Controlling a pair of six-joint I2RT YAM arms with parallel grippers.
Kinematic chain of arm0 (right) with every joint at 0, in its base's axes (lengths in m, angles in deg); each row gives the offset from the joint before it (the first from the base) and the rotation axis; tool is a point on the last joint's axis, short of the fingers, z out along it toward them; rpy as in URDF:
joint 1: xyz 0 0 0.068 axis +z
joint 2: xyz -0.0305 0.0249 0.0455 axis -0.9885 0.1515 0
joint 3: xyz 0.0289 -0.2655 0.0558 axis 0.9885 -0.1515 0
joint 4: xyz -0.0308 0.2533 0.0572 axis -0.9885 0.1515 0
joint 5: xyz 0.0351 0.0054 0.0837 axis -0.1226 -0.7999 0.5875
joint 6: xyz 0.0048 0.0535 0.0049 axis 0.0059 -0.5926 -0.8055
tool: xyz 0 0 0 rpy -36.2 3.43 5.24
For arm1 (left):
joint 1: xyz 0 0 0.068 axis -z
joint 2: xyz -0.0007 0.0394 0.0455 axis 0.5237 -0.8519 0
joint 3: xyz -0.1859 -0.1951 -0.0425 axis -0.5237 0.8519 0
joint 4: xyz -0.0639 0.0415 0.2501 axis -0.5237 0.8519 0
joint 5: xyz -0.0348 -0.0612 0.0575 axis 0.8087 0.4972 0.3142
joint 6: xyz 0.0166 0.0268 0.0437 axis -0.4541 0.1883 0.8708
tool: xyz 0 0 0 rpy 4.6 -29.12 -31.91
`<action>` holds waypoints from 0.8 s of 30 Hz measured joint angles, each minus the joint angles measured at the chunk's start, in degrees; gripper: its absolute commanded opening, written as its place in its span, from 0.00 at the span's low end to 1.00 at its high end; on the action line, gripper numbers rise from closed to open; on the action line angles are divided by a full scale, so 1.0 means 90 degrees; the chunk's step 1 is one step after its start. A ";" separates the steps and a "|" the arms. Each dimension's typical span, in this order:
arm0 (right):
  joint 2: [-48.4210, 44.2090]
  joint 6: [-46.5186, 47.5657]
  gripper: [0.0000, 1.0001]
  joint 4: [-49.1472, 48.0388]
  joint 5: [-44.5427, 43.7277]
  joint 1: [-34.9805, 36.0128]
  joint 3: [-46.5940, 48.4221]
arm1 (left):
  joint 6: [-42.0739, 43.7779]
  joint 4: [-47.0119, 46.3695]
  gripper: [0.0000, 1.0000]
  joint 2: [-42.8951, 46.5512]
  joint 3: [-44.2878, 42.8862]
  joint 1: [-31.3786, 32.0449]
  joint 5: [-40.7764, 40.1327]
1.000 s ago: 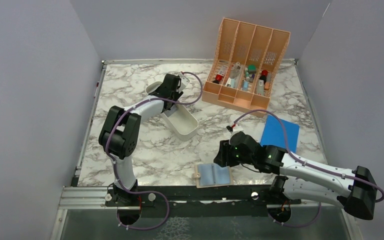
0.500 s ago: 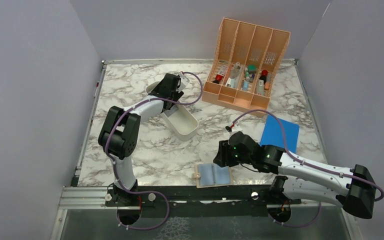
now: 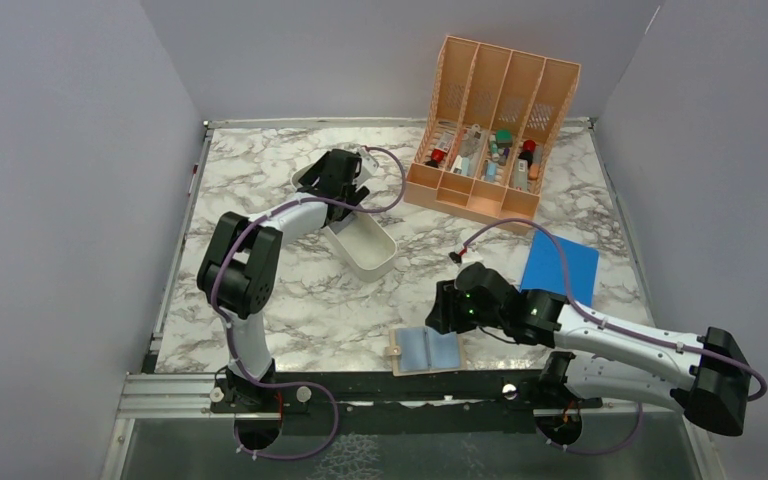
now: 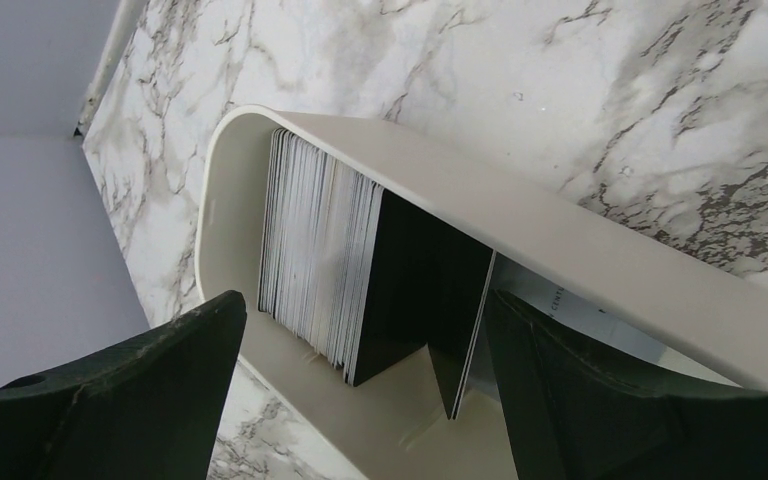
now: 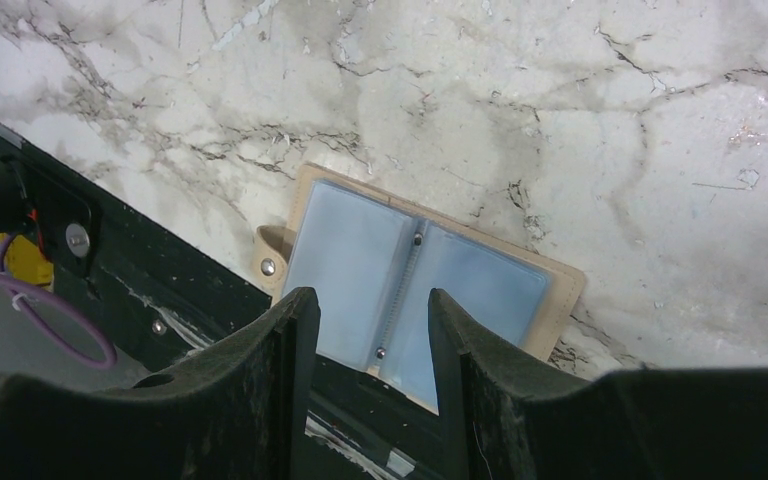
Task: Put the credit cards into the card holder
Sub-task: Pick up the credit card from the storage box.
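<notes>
- Credit cards: a tight stack stands on edge at the rounded end of the white tray, far-left part of the table. A black card faces the stack's open side, and one more card leans apart from it.
- Left claw: spread wide over that end of the tray, holding nothing. In the wrist view the stack shows between its fingers. Contact with cards or tray: cannot tell.
- Card holder: lies open and flat at the near table edge, blue-grey pockets up, tan border and snap tab visible. No card is seen in it.
- Right claw: just above the card holder, jaws moderately apart and empty, the centre fold visible between them.
- Peach organizer: far side, small items in its slots.
- Blue rectangle: flat, right of the right claw.
</notes>
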 measured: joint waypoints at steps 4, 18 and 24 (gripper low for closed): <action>-0.0053 0.0012 0.50 -0.0002 0.0000 0.0000 0.0000 | 0.0119 -0.0136 0.91 -0.0058 0.0000 0.0000 -0.0155; -0.0061 0.0010 0.50 0.0002 -0.0002 0.0000 0.0000 | 0.0447 -0.0493 0.74 -0.0294 0.0000 -0.0019 -0.0554; -0.0061 0.0012 0.50 0.0002 -0.0002 0.0000 0.0000 | 0.0532 -0.0629 0.62 -0.0355 -0.0032 -0.0056 -0.0622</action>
